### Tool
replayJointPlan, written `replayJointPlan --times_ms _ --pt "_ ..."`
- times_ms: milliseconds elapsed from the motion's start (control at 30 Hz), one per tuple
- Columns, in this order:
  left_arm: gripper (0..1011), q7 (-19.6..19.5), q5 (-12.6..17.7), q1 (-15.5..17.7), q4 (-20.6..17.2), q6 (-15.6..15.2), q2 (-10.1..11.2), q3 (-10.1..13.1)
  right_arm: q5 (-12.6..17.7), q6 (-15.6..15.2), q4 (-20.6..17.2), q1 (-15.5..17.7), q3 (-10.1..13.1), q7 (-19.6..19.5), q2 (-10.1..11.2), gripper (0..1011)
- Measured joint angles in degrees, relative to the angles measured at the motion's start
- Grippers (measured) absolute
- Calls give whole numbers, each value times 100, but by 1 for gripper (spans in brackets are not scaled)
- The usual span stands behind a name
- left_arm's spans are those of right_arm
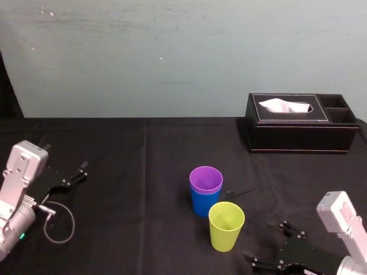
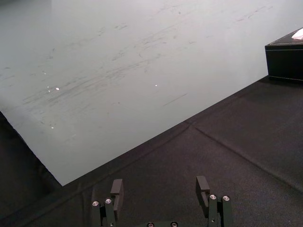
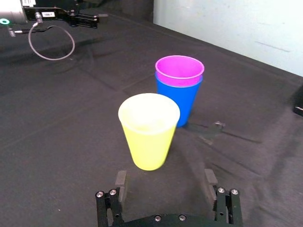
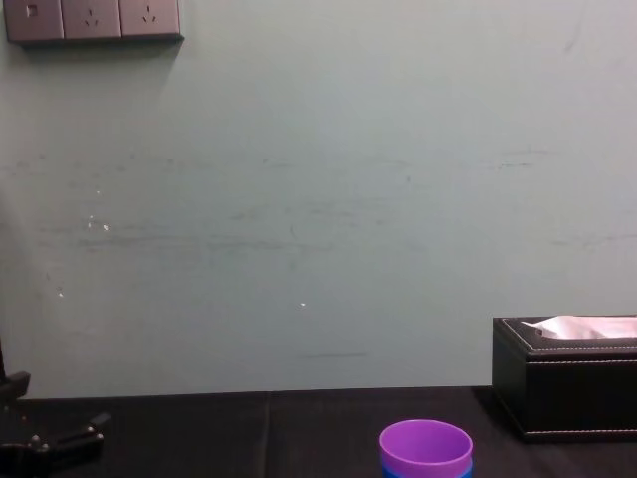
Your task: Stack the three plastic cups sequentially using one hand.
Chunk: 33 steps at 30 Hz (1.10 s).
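The purple cup [image 1: 206, 179] sits nested inside the blue cup [image 1: 202, 203] at the middle of the black table. Just in front and slightly right of them, the yellow-green cup [image 1: 226, 225] stands upright on its own. My right gripper [image 1: 272, 246] hovers low at the front right, a short way right of the yellow-green cup, open and empty. In the right wrist view the yellow-green cup [image 3: 149, 130] stands ahead of the open right gripper [image 3: 165, 182], with the purple cup [image 3: 180, 70] in the blue cup [image 3: 183, 101] behind it. The left gripper [image 1: 76, 175] rests open at the far left.
A black leather tissue box [image 1: 301, 123] stands at the back right, well behind the cups. A looped cable [image 1: 60, 220] hangs by the left arm. A pale wall [image 4: 318, 199] closes off the table's far edge.
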<state>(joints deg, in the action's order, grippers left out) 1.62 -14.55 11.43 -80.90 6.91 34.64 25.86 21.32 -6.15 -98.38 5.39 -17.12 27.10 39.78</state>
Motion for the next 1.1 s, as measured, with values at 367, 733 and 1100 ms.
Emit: replayJointPlan --times_ms 367,733,1100 --pt "1000 0 0 0 0 0 0 0 -154 -101 53 -142 -184 -2 -187 1003" --pt "1000 0 0 0 0 0 0 0 -248 -175 226 -365 -315 -75 -454 1003" --pt "1000 0 0 0 0 0 0 0 -327 -255 426 -588 -451 -100 -682 1003"
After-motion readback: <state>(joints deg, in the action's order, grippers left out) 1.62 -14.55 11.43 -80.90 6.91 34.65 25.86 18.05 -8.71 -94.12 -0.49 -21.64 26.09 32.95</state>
